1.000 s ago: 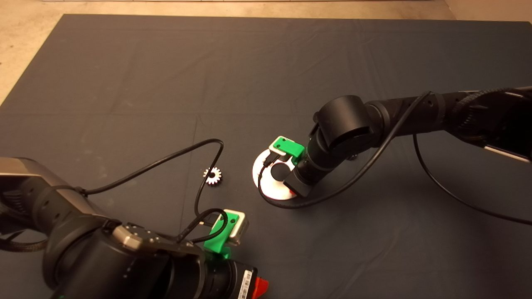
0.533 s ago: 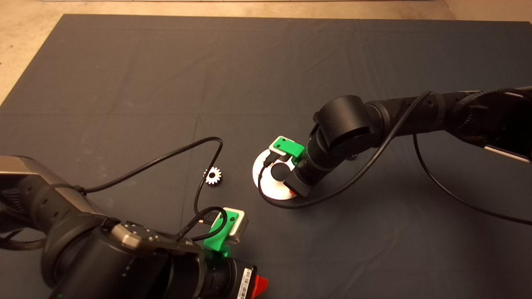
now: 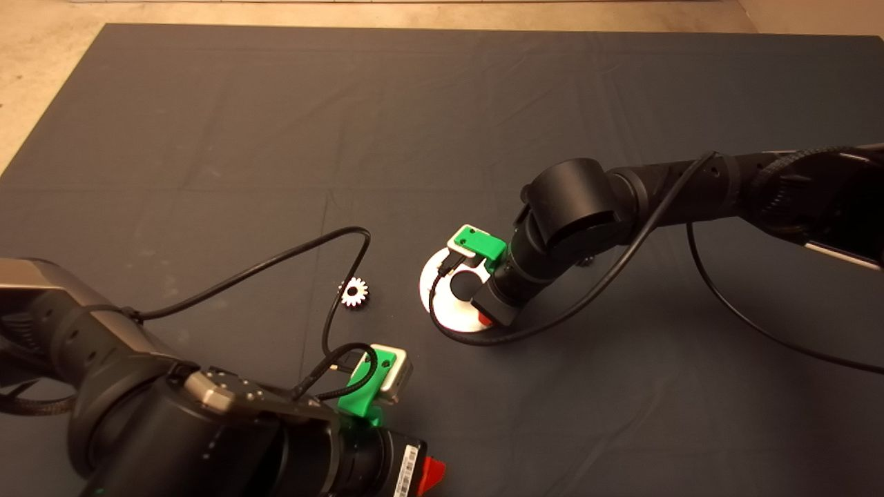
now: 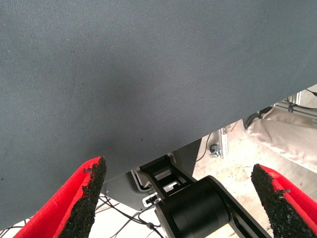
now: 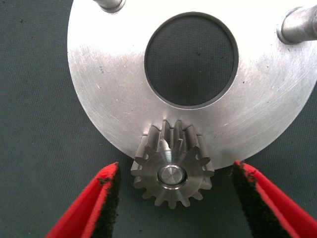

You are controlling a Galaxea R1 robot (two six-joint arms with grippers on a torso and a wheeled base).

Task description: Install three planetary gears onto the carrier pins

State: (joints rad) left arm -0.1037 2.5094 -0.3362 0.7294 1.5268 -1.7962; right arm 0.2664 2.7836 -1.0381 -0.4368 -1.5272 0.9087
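Note:
In the right wrist view a small silver planetary gear sits on a carrier pin at the edge of the round silver plate. That pin's top shows in the gear's centre hole. My right gripper is open, one red finger on each side of the gear and neither touching it. Two bare carrier pins stand farther round the plate. In the head view the right arm covers only the right part of the plate. Another gear lies flat on the mat left of the plate. My left gripper is open and empty at the mat's near edge.
A small dark toothed part peeks out from behind the right arm on the mat. Black cables loop over the mat close to the loose gear and around the plate. The left arm's bulk fills the lower left corner.
The right gripper has opened. The loose gear and the left arm stay where they were.

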